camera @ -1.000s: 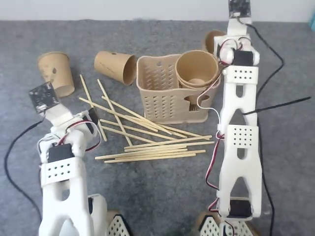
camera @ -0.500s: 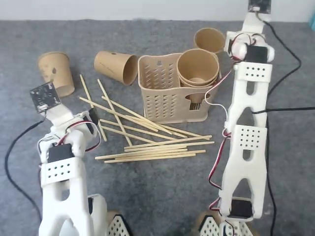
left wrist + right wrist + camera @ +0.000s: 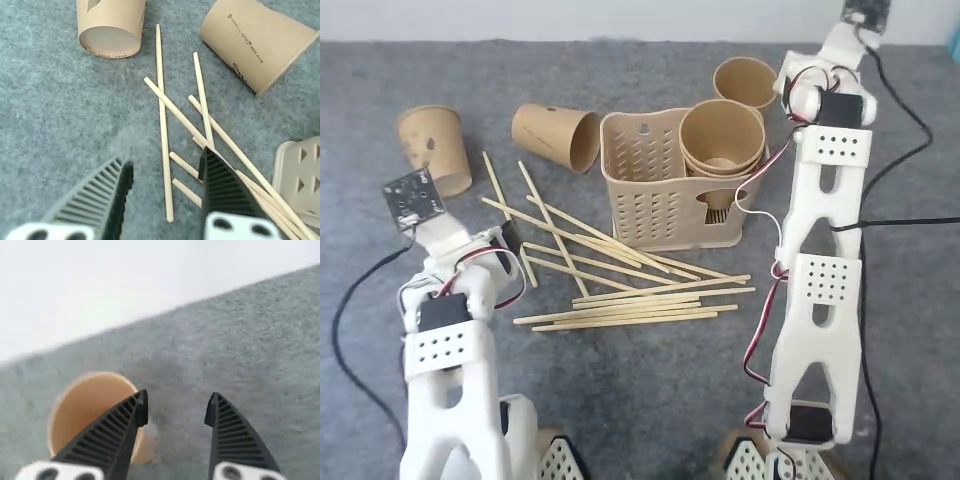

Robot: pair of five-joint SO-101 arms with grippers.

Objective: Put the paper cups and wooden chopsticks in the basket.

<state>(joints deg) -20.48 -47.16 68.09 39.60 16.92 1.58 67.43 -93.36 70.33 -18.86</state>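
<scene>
The right gripper [image 3: 177, 400] is hanging part open and empty, just beside the upright paper cup [image 3: 90, 405] at the far right, behind the basket [image 3: 650, 200] (cups already stacked inside). It's looking like the cup-grab step, so next it's needing a finger inside the rim. The chopsticks [image 3: 620, 300] are lying loose, near left of the basket.

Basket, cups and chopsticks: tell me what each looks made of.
The basket looks like moulded plastic: beige, matte, with neat rows of holes in its walls. The cups look like brown paper: dull, thin-walled, with small print on the side. The chopsticks look like bare pale wood, with no shine that would suggest varnish.
</scene>
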